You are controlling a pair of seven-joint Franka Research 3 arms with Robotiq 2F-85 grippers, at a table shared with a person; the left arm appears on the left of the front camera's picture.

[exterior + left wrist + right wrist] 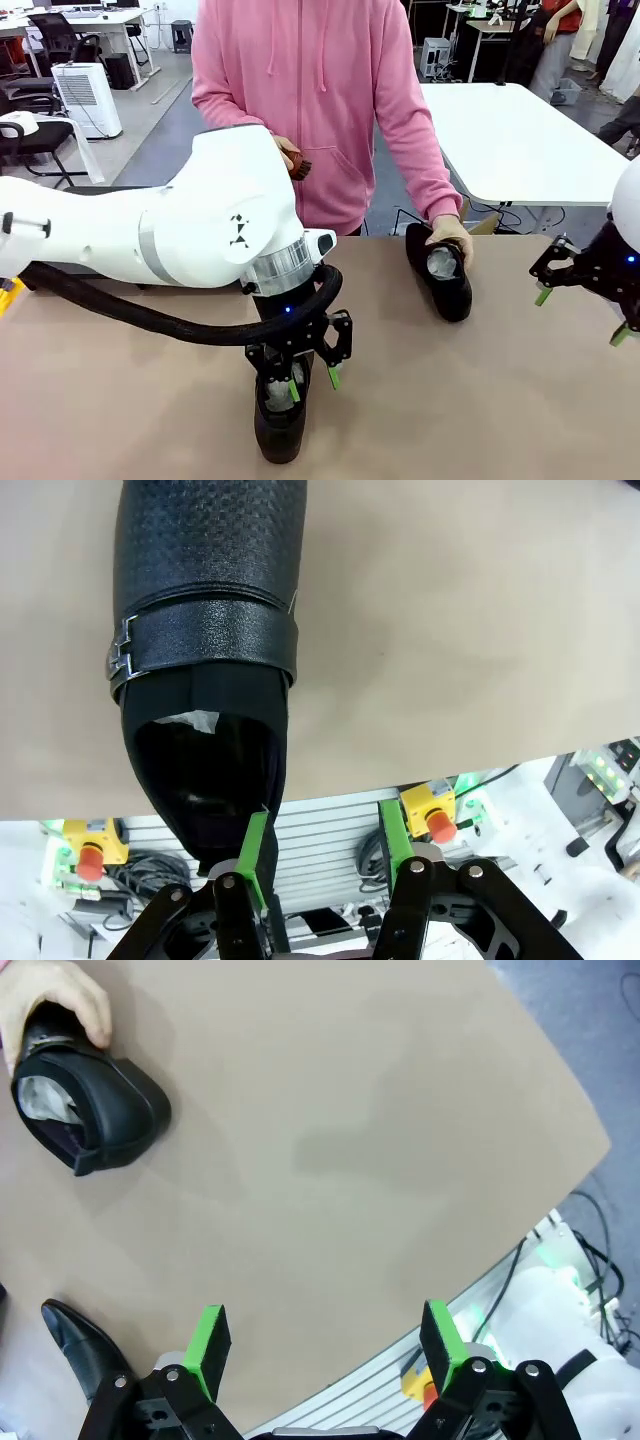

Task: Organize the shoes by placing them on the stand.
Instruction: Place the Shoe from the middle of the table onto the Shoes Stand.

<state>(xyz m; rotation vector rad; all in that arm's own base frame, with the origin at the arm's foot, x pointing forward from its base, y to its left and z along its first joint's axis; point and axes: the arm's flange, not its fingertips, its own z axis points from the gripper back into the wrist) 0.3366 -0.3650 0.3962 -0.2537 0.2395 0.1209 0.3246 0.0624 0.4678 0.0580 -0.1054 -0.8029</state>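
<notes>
A glossy black shoe (281, 425) with a buckle strap (205, 645) lies near the table's front edge, toe away from me. My left gripper (313, 383) hangs over its heel, jaws partly apart; one green pad (256, 848) touches the heel rim, and the gap (325, 820) holds nothing. Across the table a person's hand (452, 234) rests on a second black shoe (447, 280) stuffed with white paper, also seen from the right wrist (100, 1110). My right gripper (580, 315) hovers open at the right, above bare table (325, 1335). The stand is partly in view behind my left arm.
The person in a pink hoodie stands at the far edge and holds a small brown brush (296, 161) in the other hand. A black shoe toe (85, 1355) shows beside my right gripper's finger. The brown tabletop (480, 400) is bare between the shoes.
</notes>
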